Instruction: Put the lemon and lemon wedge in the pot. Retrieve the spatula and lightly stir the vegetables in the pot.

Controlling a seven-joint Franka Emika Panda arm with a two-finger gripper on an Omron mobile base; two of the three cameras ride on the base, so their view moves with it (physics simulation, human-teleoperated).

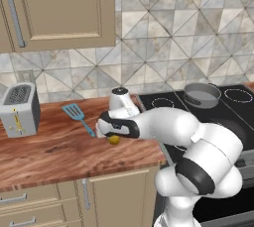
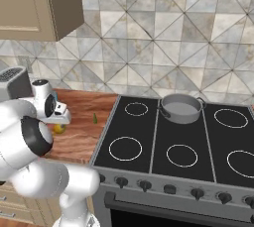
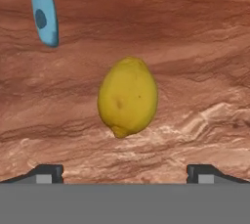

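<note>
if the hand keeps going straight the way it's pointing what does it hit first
Most likely the lemon: it lies centred between the open hand's fingertips, on the wooden counter. The spatula handle sits off to one side. How far the lemon is remains hard to judge.

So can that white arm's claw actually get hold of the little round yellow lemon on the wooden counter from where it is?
Probably yes. The gripper hangs right above the lemon with its jaws open wide to either side. The light blue spatula's handle lies off to one side, so nothing blocks the way down.
</note>
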